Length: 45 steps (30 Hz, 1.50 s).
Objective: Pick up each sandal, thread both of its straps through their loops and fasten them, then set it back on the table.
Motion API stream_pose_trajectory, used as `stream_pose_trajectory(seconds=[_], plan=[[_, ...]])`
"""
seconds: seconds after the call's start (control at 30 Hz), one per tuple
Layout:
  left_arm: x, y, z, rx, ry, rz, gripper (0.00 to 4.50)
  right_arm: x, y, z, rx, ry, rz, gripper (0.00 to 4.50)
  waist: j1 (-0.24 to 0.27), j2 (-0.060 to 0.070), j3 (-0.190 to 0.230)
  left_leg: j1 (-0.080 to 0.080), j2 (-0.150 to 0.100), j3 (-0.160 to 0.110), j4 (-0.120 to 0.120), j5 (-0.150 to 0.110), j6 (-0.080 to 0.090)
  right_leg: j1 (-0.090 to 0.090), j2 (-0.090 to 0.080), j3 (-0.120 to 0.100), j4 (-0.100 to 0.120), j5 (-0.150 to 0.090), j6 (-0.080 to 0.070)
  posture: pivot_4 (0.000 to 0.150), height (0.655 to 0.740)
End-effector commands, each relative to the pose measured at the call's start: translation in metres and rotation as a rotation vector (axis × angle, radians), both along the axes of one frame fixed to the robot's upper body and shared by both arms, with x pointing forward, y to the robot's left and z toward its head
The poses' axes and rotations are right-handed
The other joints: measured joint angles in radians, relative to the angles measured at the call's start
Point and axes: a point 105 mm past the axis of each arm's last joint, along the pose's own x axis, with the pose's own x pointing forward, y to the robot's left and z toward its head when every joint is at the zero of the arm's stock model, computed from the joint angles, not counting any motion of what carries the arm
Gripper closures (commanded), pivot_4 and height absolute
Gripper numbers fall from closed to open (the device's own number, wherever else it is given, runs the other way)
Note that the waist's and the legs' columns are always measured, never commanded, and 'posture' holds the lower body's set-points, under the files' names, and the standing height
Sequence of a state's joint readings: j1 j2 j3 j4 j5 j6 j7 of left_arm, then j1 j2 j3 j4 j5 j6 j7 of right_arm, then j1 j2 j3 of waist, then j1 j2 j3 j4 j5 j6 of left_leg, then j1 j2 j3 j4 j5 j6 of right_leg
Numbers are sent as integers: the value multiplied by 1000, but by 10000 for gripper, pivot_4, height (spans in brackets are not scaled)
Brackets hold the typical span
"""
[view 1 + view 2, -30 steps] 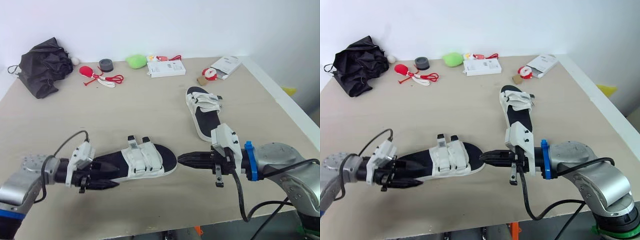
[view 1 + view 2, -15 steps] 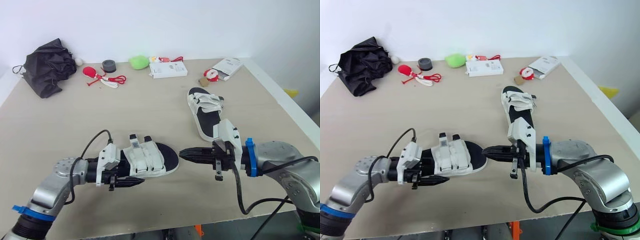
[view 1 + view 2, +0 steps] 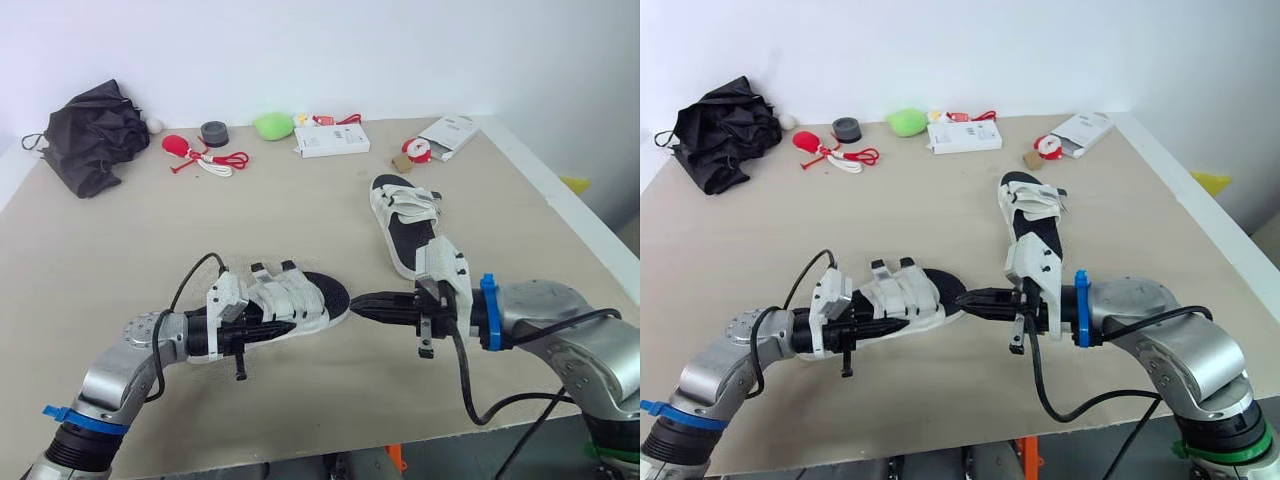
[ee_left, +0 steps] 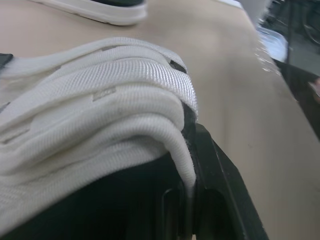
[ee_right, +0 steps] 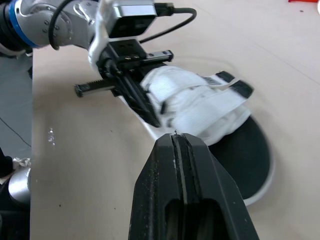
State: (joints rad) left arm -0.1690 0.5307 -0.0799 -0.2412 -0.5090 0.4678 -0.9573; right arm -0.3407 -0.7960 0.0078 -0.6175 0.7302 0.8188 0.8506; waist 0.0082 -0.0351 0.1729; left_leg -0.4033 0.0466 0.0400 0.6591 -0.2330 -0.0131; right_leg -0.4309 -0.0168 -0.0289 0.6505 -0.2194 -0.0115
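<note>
Left eye view showed me a pale tan table set against a plain white wall, with a white strip along its right edge. Along the far edge sat a crumpled black bag, a red cord, a grey tape roll, a green lump and two white boxes.

The near sandal, white-strapped with a black footbed, lay at the front of the table with its toe pointing to the robot's right. My left gripper was clamped on it from the heel end. In the left wrist view the white straps draped over one black finger. I could not tell whether the sole was flat on the table or slightly tipped.

My right gripper had its fingers pressed together and held nothing. Its tip was well above the level of the toe of the near sandal.

The far sandal lay flat on the table further back on the right, well apart from both grippers.
</note>
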Motion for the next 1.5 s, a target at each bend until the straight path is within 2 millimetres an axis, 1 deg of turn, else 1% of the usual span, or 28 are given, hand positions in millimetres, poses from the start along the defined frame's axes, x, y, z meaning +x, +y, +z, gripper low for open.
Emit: stream_pose_trajectory(seconds=[0.03, 0.1, 0.13, 0.17, 0.2, 0.23, 0.3, 0.37, 0.43, 0.47, 0.57, 0.6, 0.67, 0.77, 0.9, 0.93, 1.07, 1.1, 1.13, 1.2, 1.23, 1.3, 1.33, 1.4, 1.43, 1.5], plan=[[42, 30, 4, -34, 16, 360, 44433, 8, 9, 17, 57, -99, -13, 45000, -1, 0, 0, 2, 0, 0, 0, 0, 1, 2, 0, 1, 0, 1, 0, 1500, 7400], [63, 47, 9, -50, 12, 534, 44433, 13, 13, 22, 81, -119, -26, 45000, -1, 0, 0, 2, 0, -1, 1, 2, 3, 4, 1, 0, 0, 2, -1, 1500, 7400], [80, 70, 12, -51, 6, 697, 44433, 17, 19, 27, 103, -148, -23, 45000, -1, 0, 0, 3, 0, -1, 1, 2, 4, 4, 1, -1, 0, 3, -1, 1500, 7400], [91, 89, 14, -53, 10, 822, 44433, 20, 26, 32, 123, -172, -20, 45000, -3, 0, 0, 4, 1, -1, 1, 3, 5, 5, 2, 0, 0, 4, -1, 1500, 7400], [98, 103, 15, -57, 18, 903, 44433, 22, 31, 35, 138, -188, -18, 45000, -4, 0, 0, 6, 2, -1, 0, 3, 5, 6, 3, 0, 0, 5, -2, 1500, 7400], [103, 117, 17, -48, 5, 985, 44433, 26, 37, 41, 170, -215, -25, 45000, -6, -1, 0, 7, 2, -1, 0, 3, 5, 6, 4, 1, 0, 6, -3, 1500, 7400], [109, 138, 19, -52, 8, 1104, 44433, 34, 46, 51, 225, -246, -48, 45000, -9, -1, 0, 9, 3, -2, 0, 3, 5, 6, 10, 3, 0, 8, -5, 1500, 7400], [112, 159, 19, -53, 13, 1225, 44433, 37, 54, 58, 279, -261, -51, 45000, -10, -1, 0, 10, 4, -1, -1, 3, 5, 6, 11, 6, 0, 9, -5, 1500, 7400], [113, 171, 20, -45, 9, 1291, 44433, 36, 60, 62, 324, -262, -35, 45000, -10, -1, 0, 9, 5, -1, -2, 3, 5, 6, 12, 5, 0, 8, -6, 1500, 7400], [113, 174, 20, -36, 3, 1302, 44433, 36, 61, 63, 337, -259, -29, 45000, -10, -1, 0, 10, 5, -1, -2, 3, 5, 6, 11, 6, 0, 8, -6, 1500, 7400], [113, 170, 18, -9, -18, 1293, 44433, 34, 63, 59, 334, -245, -16, 45000, -10, -1, 0, 10, 4, -1, -3, 3, 4, 5, 10, 8, 0, 8, -7, 1500, 7400], [113, 168, 20, -28, -31, 1285, 41297, 34, 63, 57, 327, -243, -12, 45000, -10, -1, 0, 10, 3, 0, -3, 3, 3, 5, 9, 8, 0, 8, -7, 1500, 7400], [112, 162, 23, -66, -39, 1256, 34399, 34, 62, 54, 311, -243, -10, 45000, -10, -1, 0, 10, 3, 1, -3, 2, 3, 5, 7, 10, 0, 8, -6, 1500, 7400], [112, 151, 30, -50, -78, 1196, 20410, 33, 61, 50, 298, -236, 1, 45000, -9, -2, 0, 10, 2, 3, -3, 2, 3, 5, 5, 12, 0, 9, -5, 1500, 7400], [108, 147, 39, -48, -117, 1156, 1077, 30, 57, 45, 275, -220, 31, 45000, -8, -2, 0, 10, 0, 5, -3, 2, 3, 4, 4, 14, -1, 9, -3, 1500, 7400], [104, 147, 43, -51, -125, 1136, 480, 30, 56, 43, 269, -213, 38, 45000, -8, -2, 0, 10, 0, 5, -3, 2, 3, 4, 4, 14, -1, 10, -3, 1500, 7400], [93, 146, 52, -53, -135, 1095, 480, 28, 52, 39, 256, -195, 59, 45000, -10, -3, 0, 10, 1, 9, -4, 2, 3, 3, 4, 17, -2, 10, -2, 1500, 7400], [87, 145, 54, -54, -134, 1077, 480, 27, 50, 37, 251, -188, 70, 45000, -9, -3, 0, 9, 1, 9, -4, 2, 3, 2, 4, 17, -2, 10, -2, 1500, 7400], [79, 148, 55, -31, -140, 1058, 480, 25, 48, 36, 245, -181, 84, 45000, -11, -4, 0, 9, 1, 9, -4, 2, 3, 2, 4, 18, -2, 10, -2, 1500, 7400], [55, 148, 57, -90, -73, 962, 480, 25, 46, 32, 232, -164, 113, 45000, -21, -5, 0, 9, 2, 10, -4, 1, 2, 0, 5, 19, -2, 10, -2, 1500, 7400], [45, 149, 58, -96, -58, 940, 480, 25, 44, 31, 228, -158, 122, 45000, -27, -5, 0, 9, 3, 11, -4, 1, 1, -1, 5, 21, -1, 9, -2, 1500, 7400], [32, 145, 59, -112, -11, 898, 480, 26, 41, 29, 225, -149, 133, 45000, -29, -5, 0, 7, 3, 12, -4, 1, 1, -4, 3, 22, -1, 9, -2, 1500, 7400], [17, 134, 60, -104, 8, 805, 480, 27, 39, 30, 231, -139, 136, 45000, -28, -5, 0, 7, 3, 11, -4, 1, 1, -4, 4, 21, -1, 9, -2, 1500, 7400], [-7, 121, 60, -97, 50, 692, 480, 30, 36, 32, 243, -120, 138, 45000, -30, -7, 0, 6, 3, 11, -4, 1, 1, -4, 7, 21, -1, 9, -2, 1500, 7400], [-19, 118, 61, -118, 69, 668, 480, 31, 33, 32, 246, -105, 141, 45000, -30, -6, 0, 6, 4, 11, -4, 1, 1, -5, 7, 21, -1, 9, -2, 1500, 7400], [-29, 117, 62, -147, 88, 664, 480, 30, 30, 31, 247, -90, 145, 45000, -30, -6, 0, 6, 4, 12, -4, 1, 1, -6, 6, 22, -1, 9, -2, 1500, 7400]])
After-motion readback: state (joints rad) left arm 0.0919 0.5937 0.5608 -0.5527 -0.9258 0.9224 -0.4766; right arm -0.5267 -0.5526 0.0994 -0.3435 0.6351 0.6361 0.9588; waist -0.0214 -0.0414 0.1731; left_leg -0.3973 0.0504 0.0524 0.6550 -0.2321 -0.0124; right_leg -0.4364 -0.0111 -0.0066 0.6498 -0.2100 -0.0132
